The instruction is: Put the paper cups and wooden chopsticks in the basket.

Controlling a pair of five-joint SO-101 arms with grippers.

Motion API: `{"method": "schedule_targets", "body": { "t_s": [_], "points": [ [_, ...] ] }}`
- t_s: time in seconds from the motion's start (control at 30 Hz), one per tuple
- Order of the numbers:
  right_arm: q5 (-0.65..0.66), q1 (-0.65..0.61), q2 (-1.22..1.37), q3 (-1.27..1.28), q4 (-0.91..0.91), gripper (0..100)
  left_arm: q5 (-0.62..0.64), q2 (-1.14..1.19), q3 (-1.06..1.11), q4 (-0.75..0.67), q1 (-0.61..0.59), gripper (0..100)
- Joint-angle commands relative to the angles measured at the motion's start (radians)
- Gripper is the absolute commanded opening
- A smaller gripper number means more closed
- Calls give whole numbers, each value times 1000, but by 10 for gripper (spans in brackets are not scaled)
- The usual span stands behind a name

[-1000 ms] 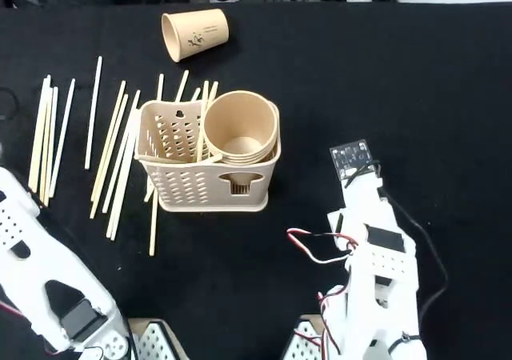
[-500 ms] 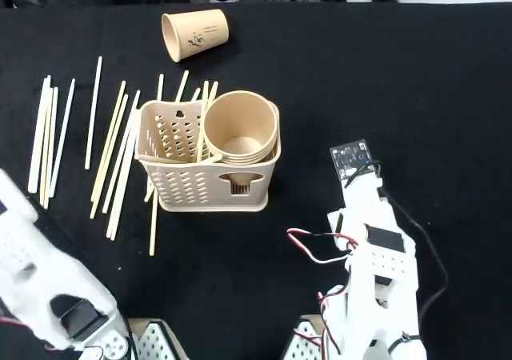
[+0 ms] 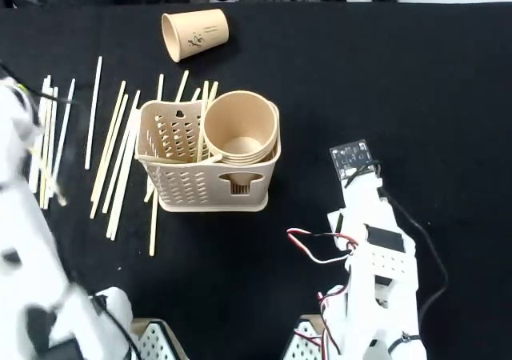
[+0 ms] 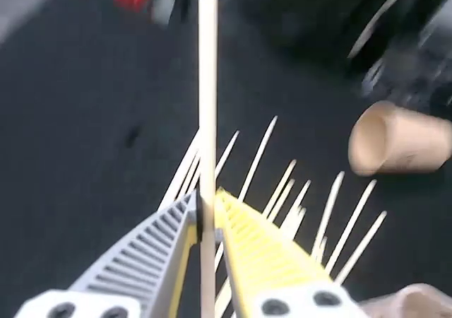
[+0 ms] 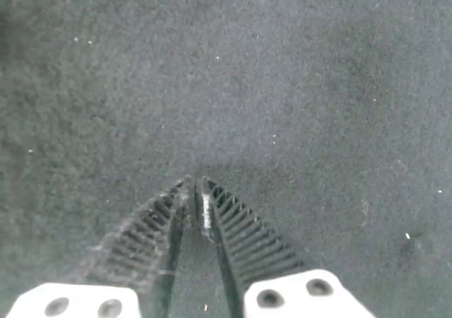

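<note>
Chopstick [image 4: 207,85] pinched in left gripper [image 4: 206,201], sticking out beyond its tips.

Beige slotted basket [image 3: 200,186] upright mid-table, stacked paper cups [image 3: 240,128] mouth-up in one end; single paper cup [image 3: 194,34] on its side beyond it; loose wooden chopsticks [image 3: 112,164] fanned flat beside it; one chopstick [image 4: 207,85] pinched in left gripper [image 4: 206,215].

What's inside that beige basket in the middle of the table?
Nested paper cups stand in one side of the basket. How many are stacked, and the basket floor beneath them, is hidden by the top one.
</note>
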Motion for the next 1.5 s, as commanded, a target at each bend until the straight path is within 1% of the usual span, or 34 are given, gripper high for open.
{"method": "schedule_targets", "body": {
  "t_s": [0.0, 0.13, 0.23, 0.4, 0.5, 0.6, 0.67, 0.73, 0.77, 0.9, 0.97, 1.0, 1.07, 1.2, 1.3, 1.37, 1.47],
  "points": [
    [-29, -11, -21, -13, -17, 12, 9, -350, 334, -296, 94, 29],
    [-153, -11, -53, -27, -8, 12, 11, -559, 541, -483, 134, 29],
    [-181, -11, -122, -5, 15, 12, 11, -646, 622, -562, 157, 29],
    [-187, -32, -338, 71, 64, 12, 11, -689, 650, -629, 223, 29],
    [-183, -68, -533, 139, 127, 12, 11, -692, 650, -671, 289, 29],
    [-181, -75, -756, 216, 192, 12, 11, -692, 650, -713, 361, 29],
    [-181, -74, -901, 254, 253, 12, 11, -692, 650, -721, 407, 29],
    [-180, -75, -1018, 239, 374, 12, 11, -700, 650, -723, 455, 29],
    [-180, -78, -1024, 236, 393, 12, 11, -712, 650, -723, 478, 29],
    [-180, -97, -963, 248, 334, 12, 5, -799, 661, -723, 596, 29],
    [-180, -97, -967, 248, 338, 12, 3, -833, 682, -726, 633, 29],
    [-180, -97, -972, 248, 338, 12, 3, -842, 700, -729, 636, 29],
    [-180, -97, -975, 248, 339, 12, 3, -844, 776, -778, 636, 29],
    [-180, -97, -978, 248, 353, 12, 3, -848, 997, -987, 634, 29],
    [-180, -97, -978, 248, 354, 12, 3, -855, 1132, -1096, 634, 29],
    [-180, -97, -978, 248, 354, 12, -2, -847, 1175, -1108, 627, 30],
    [-180, -97, -978, 248, 354, 12, -46, -844, 1214, -1108, 582, 30]
  ]
}}
